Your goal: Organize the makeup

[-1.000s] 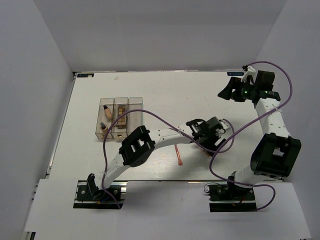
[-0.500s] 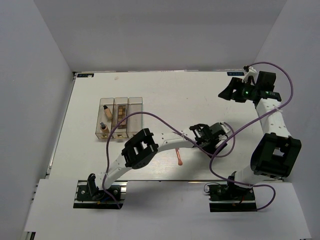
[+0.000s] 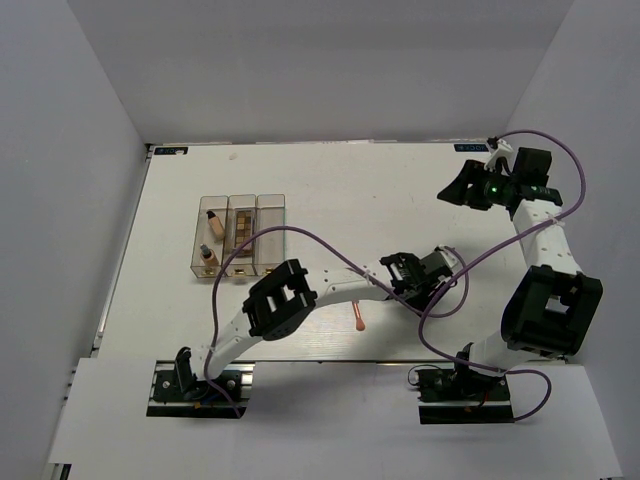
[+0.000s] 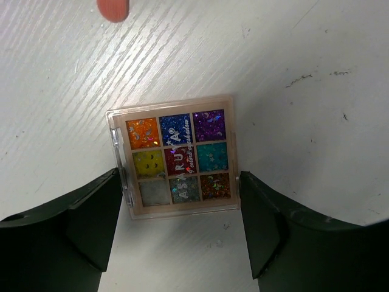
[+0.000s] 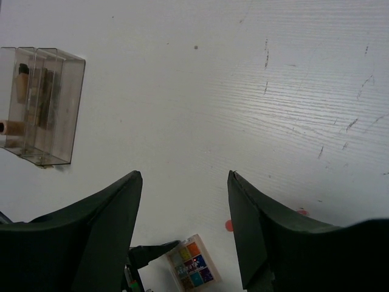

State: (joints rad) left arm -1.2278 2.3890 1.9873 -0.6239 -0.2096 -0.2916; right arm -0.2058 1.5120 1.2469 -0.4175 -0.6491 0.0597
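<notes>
The multicolour eyeshadow palette lies flat on the white table. My left gripper is closed on it, one jaw against each side edge. In the top view the left gripper hides the palette. A coral-orange applicator lies just left of it; its tip shows in the left wrist view. My right gripper is open and empty, held high at the far right. Its wrist view shows the palette far below.
The clear three-compartment organizer stands at the left, also in the right wrist view. Its left compartment holds two beige foundation bottles, its middle one brown palettes. A purple cable loops across the middle of the table.
My left gripper has moved a little to the right and toward the near edge, settling over the palette. The right arm has barely moved.
</notes>
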